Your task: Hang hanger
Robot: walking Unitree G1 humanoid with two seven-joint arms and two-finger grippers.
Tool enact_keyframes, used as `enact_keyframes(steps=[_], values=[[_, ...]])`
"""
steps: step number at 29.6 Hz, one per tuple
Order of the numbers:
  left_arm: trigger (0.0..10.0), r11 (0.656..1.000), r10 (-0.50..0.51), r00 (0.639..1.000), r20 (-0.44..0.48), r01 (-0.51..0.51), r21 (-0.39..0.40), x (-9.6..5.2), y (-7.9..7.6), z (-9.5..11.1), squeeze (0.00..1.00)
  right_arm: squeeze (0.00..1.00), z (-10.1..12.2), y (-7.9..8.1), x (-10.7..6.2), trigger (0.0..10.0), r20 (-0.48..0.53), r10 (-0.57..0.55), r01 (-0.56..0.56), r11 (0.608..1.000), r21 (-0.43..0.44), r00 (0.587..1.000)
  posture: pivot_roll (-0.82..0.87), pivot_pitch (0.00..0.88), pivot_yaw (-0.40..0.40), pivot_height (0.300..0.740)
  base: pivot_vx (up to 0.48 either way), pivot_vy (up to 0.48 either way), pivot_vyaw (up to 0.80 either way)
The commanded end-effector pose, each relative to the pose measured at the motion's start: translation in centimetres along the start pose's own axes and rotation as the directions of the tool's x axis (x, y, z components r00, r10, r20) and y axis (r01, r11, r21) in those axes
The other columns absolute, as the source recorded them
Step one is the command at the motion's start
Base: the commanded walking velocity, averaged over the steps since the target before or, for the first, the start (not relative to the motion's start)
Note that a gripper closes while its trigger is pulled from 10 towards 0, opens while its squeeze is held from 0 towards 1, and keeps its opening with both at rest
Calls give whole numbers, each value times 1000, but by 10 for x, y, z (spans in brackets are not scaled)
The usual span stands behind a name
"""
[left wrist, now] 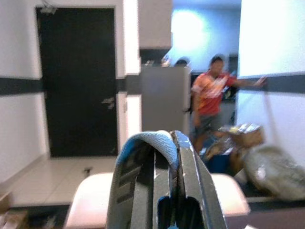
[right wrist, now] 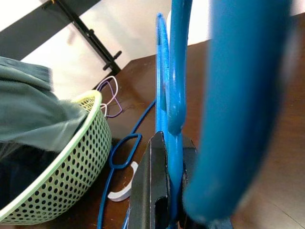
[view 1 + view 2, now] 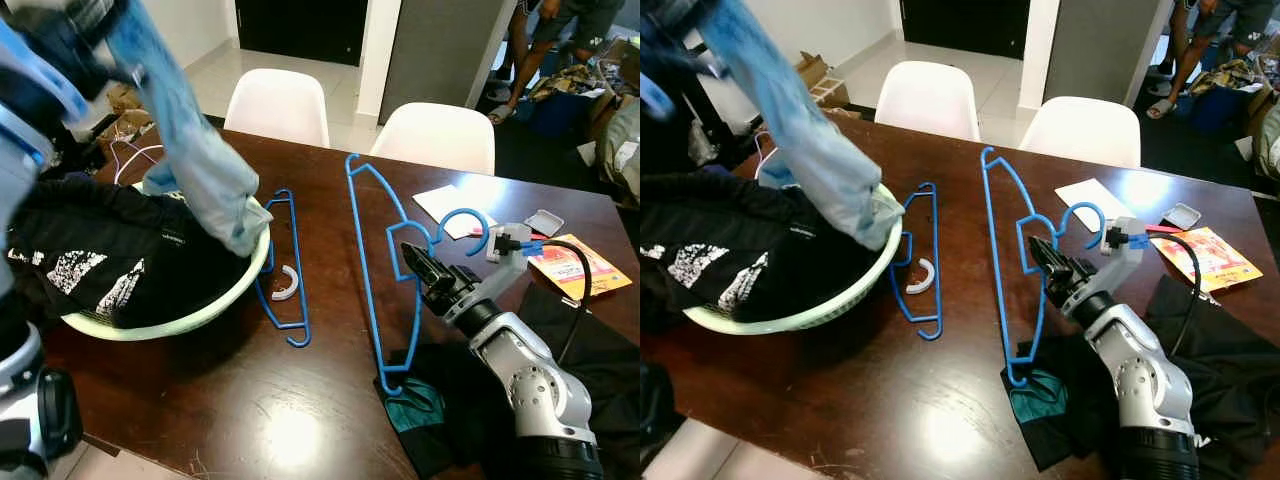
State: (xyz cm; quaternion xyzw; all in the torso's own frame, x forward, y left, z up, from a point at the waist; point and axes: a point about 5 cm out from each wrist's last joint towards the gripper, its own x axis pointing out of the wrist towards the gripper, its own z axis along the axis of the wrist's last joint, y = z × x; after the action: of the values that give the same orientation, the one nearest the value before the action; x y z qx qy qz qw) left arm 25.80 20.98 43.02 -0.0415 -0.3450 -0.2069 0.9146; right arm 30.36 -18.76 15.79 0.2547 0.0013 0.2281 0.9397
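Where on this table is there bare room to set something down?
Bare wood lies along the near edge in front of the green basket, and in a strip between the small blue hanger and the large blue hanger held by the right end effector. The right side is crowded: papers, black clothing.

Silver jointed right arm [image 3: 525, 380], black fingers [image 3: 425, 268], a black cable [image 3: 578, 290] looping alongside.
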Motion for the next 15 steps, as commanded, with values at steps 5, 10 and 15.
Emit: enact_keyframes(steps=[5,10,15], values=[[10000,988,-152,984,-97,151,-22,-4,-23,-7,0,0,-2,-4,-1,10000,14,-27,26,999,38,1000,42,83,7,740,0,0,0],[10000,982,-186,957,-223,174,-70,-14,-36,-43,0,0,0,0,-3,10000,30,31,-33,995,89,999,41,81,5,740,-203,0,0],[10000,978,-203,943,-263,179,-111,-19,-43,-58,0,0,19,12,-21,10000,254,299,-377,852,363,920,58,73,3,740,-380,0,0]])
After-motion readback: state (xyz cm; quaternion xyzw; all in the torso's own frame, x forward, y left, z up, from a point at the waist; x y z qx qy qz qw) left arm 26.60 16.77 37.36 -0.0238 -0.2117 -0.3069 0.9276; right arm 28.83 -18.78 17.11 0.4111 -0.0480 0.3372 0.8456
